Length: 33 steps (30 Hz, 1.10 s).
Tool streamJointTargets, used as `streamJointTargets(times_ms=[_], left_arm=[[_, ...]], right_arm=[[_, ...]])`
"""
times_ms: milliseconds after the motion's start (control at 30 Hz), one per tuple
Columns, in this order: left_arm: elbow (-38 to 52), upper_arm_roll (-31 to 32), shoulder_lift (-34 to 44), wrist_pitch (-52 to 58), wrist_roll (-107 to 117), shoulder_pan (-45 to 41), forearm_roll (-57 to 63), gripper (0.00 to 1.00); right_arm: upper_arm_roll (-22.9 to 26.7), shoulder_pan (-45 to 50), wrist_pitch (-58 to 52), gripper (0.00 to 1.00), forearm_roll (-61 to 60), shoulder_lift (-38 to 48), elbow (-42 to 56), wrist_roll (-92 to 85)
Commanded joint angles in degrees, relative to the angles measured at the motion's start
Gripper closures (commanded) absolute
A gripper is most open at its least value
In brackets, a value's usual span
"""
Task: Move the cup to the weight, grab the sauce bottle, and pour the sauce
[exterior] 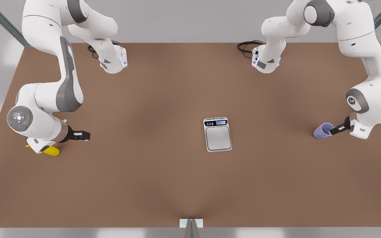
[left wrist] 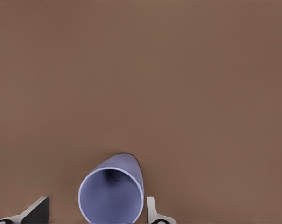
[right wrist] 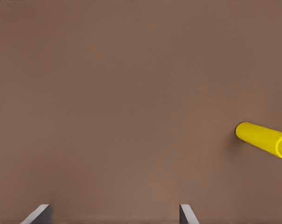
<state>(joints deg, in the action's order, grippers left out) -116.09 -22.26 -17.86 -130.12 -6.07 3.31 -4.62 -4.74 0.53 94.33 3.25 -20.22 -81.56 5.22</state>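
Left end effector [left wrist: 94, 212] open around cup [left wrist: 112, 195], not clamped. Right end effector [right wrist: 114, 215] open, waiting beside sauce bottle [right wrist: 264, 139]. Risk: off-centre closing tips cup, far from weight [exterior: 218, 134].

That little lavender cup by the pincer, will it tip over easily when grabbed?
The small pale lavender-blue handleless cup looks tall for its base, so a sideways nudge would probably topple it. Its smooth tapered wall may slip upward or downward between the left pincer fingers, which stand open beside it. It appears empty, so likely light.
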Motion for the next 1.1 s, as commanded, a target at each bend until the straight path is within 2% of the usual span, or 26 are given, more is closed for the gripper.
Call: streamJointTargets(times_ms=[0, 167, 400, 433, 467, 567, 700, 767, 933, 1067], left_arm=[[-0.3, -0.2, 0.0, -0.4, -0.3, 0.1, -1.3, 0.00], [-0.5, -1.3, -1.7, -0.1, -4.7, 0.0, -5.7, 0.00], [-2.7, -2.4, -2.1, -1.5, -4.9, 0.1, -5.7, 0.00], [-2.7, -2.4, -2.6, -1.5, -4.9, 0.1, -5.7, 0.06], [-2.7, -2.4, -2.9, -1.5, -4.9, 0.1, -5.7, 0.19], [-2.7, -2.4, -3.4, -1.6, -5.8, 0.1, -5.7, 0.41], [-3.3, -3.7, -3.6, -2.0, -7.6, 0.1, -5.7, 0.41], [-3.6, -3.8, -4.4, -3.5, -7.6, 0.1, -5.7, 0.49], [-4.4, -3.7, -5.5, -4.7, -7.6, 0.0, -5.7, 0.49], [-4.6, -3.7, -5.9, -7.2, -7.6, 0.0, -5.8, 0.55]], right_arm=[[0.0, 0.0, 0.0, 0.00, 0.0, 0.0, 0.0, 0.0], [0.1, 0.0, 0.1, 0.00, 0.0, -0.5, 0.0, 0.0], [0.1, 0.0, 0.2, 0.00, -0.1, -0.8, 0.1, 0.0], [0.1, 0.0, 0.3, 0.00, -0.1, -0.8, 0.1, 0.0], [0.0, 0.0, 0.2, 0.00, -0.1, -0.8, 0.1, 0.0], [0.0, 0.0, 0.2, 0.00, -0.1, -0.8, 0.2, 0.0], [0.0, 0.1, 0.3, 0.00, -0.1, -0.8, 0.2, 0.0], [0.0, 0.1, 0.3, 0.00, -0.1, -0.9, 0.1, 0.0], [0.0, 0.0, 0.4, 0.00, 0.0, -0.9, 0.1, -0.2], [0.0, -0.1, 0.6, 0.00, 0.0, -1.0, 0.1, -1.1]])
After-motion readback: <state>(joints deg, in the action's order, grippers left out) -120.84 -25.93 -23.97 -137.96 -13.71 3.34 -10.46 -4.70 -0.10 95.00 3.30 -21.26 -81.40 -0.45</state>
